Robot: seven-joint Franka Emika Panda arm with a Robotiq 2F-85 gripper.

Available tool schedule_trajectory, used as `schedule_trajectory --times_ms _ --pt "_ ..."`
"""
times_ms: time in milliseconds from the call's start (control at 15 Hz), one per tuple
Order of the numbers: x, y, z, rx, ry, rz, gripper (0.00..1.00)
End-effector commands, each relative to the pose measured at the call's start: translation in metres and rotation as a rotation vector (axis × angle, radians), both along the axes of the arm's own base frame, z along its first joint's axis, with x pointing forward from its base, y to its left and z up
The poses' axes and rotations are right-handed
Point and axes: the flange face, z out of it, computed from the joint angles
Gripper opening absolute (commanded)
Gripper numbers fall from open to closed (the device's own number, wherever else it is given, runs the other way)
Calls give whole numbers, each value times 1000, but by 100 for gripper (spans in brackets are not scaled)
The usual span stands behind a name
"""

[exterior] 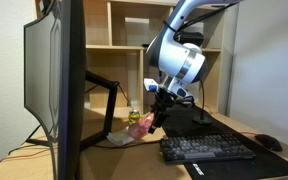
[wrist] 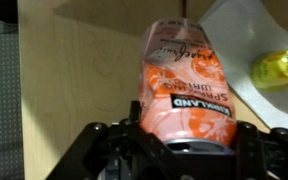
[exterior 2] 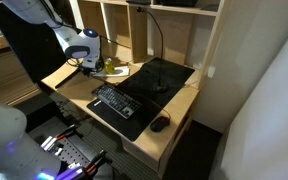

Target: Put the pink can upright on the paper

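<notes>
While the arm reaches down over the left part of the wooden desk [wrist: 74, 70], the gripper [wrist: 179, 148] holds the pink can [wrist: 184, 85]. Its fingers [wrist: 106, 150] press against the can's two sides near one end.

In the wrist view the can's length runs straight away from the gripper, with its printed label facing the camera. Bare wood shows around it; whether it touches the desk I cannot tell. The paper [wrist: 246, 30] lies to the right of the can and farther off. A yellow can [wrist: 279, 65] sits on it at the right edge of the picture.

In an exterior view the can [exterior: 140, 126] shows as a pinkish patch just below the gripper [exterior: 154, 112], close to the right edge of the paper [exterior: 112, 140]. The yellow can [exterior: 132, 114] stands just behind it. A large monitor [exterior: 54, 80] fills the left foreground. To the right lie a keyboard [exterior: 206, 148] and a mouse [exterior: 269, 142].

In an exterior view from above, the gripper [exterior 2: 88, 66] hangs at the left side of the paper [exterior 2: 124, 72]. The black mat [exterior 2: 164, 75] lies to the right. The can is too small to make out there.
</notes>
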Motion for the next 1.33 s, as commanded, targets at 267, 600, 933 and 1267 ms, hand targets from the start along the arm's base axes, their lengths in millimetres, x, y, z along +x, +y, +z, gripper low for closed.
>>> schedule_trajectory --times_ms 267,600,933,1267 --pt "-3 -19 45 -123 -142 -52 70" --pt "30 -38 48 -289 -209 -56 45" --pt "59 -34 78 -324 -250 -109 70" --pt "83 -15 87 -395 -258 -89 45"
